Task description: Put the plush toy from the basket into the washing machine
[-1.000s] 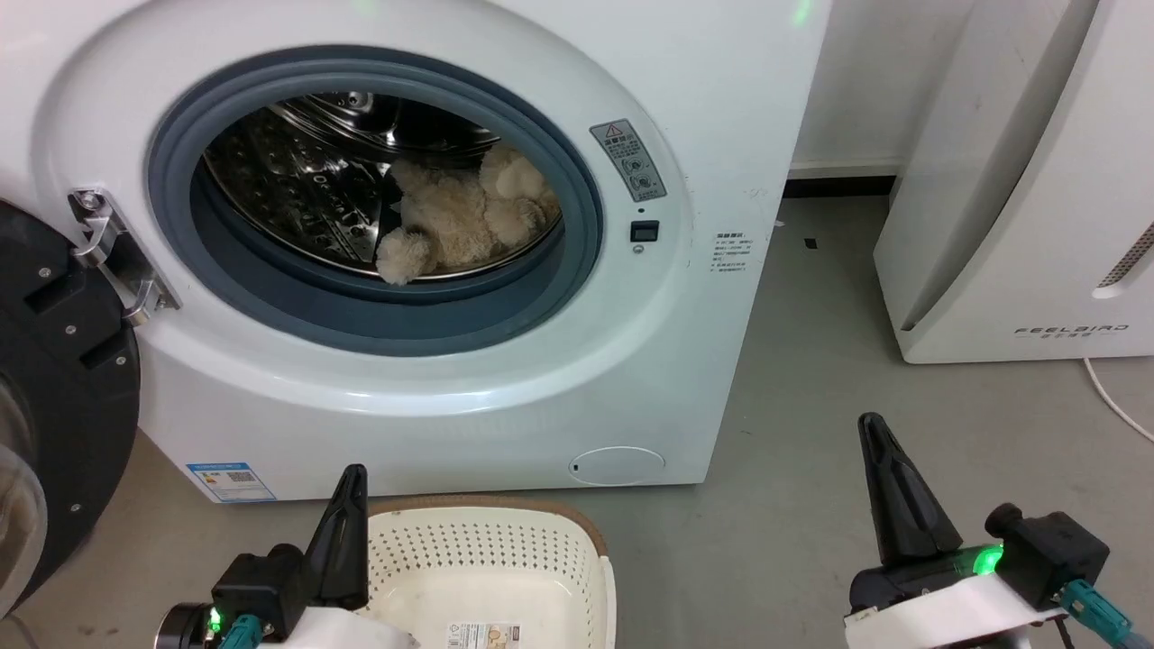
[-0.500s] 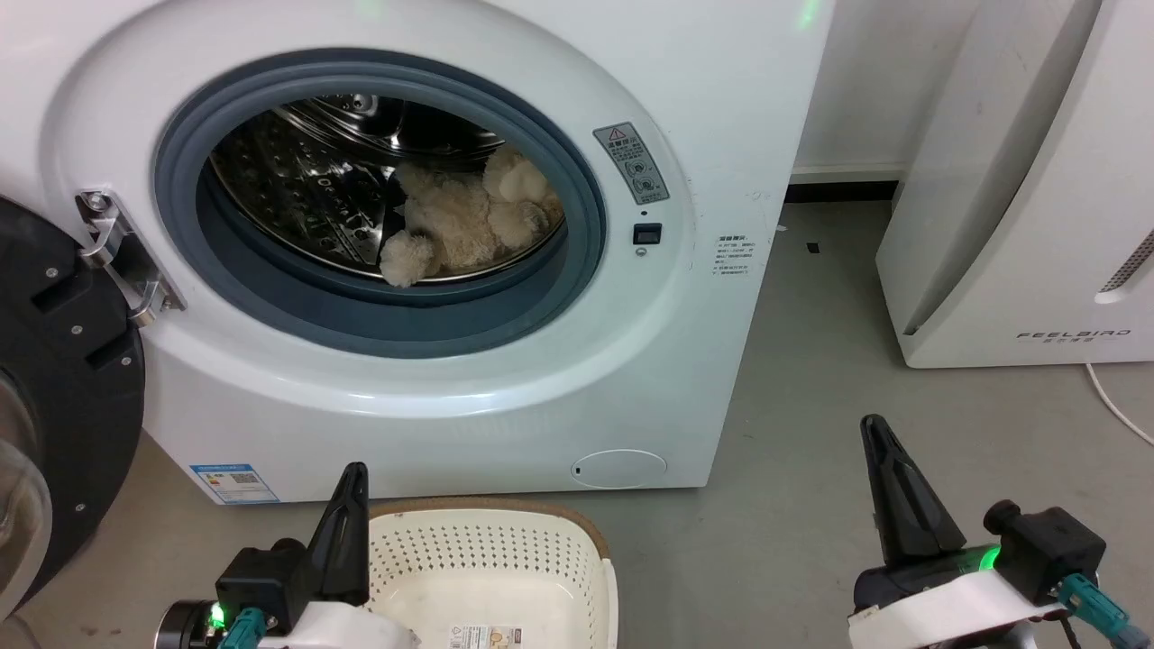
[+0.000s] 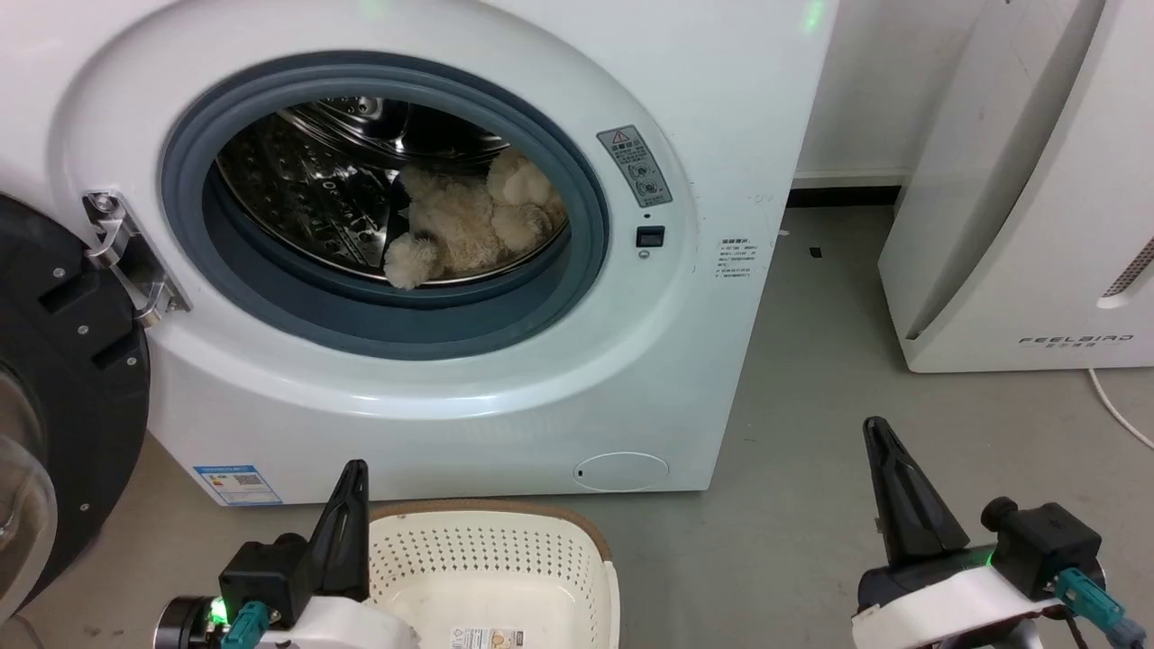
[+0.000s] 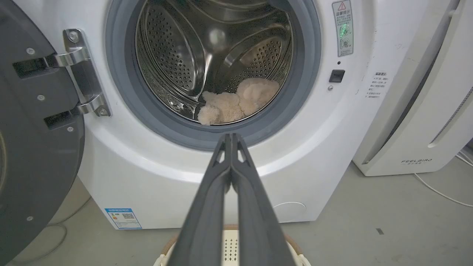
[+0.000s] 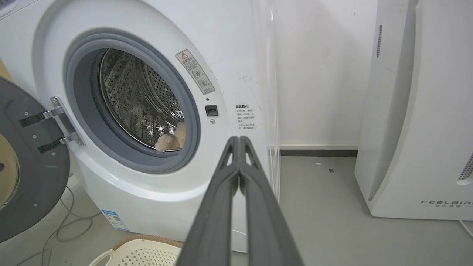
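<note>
The cream-beige plush toy (image 3: 469,225) lies inside the steel drum of the white washing machine (image 3: 505,379), at the lower right of the porthole; it also shows as plush toy (image 4: 236,101) and plush toy (image 5: 170,139). The black-framed door (image 3: 63,397) hangs open at the left. The cream basket (image 3: 577,541) stands on the floor before the washer, with only a label sticker on its bottom. My left gripper (image 3: 353,478) is shut beside the basket's left rim, holding nothing. My right gripper (image 3: 876,437) is shut over bare floor at the lower right.
A white slanted FEELBIRD appliance (image 3: 1019,207) stands to the right of the washer, with a white cable (image 3: 1113,401) on the grey floor beside it. Cables (image 5: 70,229) lie on the floor under the open door. Open floor lies between washer and appliance.
The whole head view has shifted slightly down and to the right, so the camera has moved. The toy, basket and both shut grippers keep their places.
</note>
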`<state>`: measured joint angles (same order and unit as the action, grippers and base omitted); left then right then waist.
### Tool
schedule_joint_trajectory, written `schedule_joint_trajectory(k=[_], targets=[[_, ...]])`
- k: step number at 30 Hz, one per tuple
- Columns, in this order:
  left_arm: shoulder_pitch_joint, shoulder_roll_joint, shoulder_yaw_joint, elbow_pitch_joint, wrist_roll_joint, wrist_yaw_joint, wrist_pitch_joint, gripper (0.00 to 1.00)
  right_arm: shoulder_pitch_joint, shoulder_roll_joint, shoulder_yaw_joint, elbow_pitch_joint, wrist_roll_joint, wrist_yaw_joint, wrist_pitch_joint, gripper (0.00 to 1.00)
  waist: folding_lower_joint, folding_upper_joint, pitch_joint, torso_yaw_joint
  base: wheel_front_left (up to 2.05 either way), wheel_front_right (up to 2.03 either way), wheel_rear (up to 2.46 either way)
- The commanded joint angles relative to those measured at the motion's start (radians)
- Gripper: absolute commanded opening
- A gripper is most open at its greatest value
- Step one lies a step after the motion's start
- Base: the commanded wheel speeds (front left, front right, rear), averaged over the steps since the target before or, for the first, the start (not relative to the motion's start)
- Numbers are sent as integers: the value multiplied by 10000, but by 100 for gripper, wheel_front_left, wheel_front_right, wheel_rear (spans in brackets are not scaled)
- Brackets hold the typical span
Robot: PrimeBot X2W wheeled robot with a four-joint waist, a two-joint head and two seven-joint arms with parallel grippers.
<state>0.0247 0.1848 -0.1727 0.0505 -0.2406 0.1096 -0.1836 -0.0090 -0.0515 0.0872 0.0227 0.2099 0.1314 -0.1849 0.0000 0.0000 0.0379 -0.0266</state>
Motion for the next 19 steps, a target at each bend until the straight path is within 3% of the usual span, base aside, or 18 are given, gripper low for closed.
schedule_joint_trajectory(k=[1,19], targets=[[-70,-59,88,-76,101,-64,48,0,27,4,-44,-50,-127,-2,51,0,0,0,-4,3,0,0,0],[-107,-323,424,-164,574,-275,415,0,40,6,-214,-87,-531,-3,420,0,0,0,-81,57,0,0,0]])
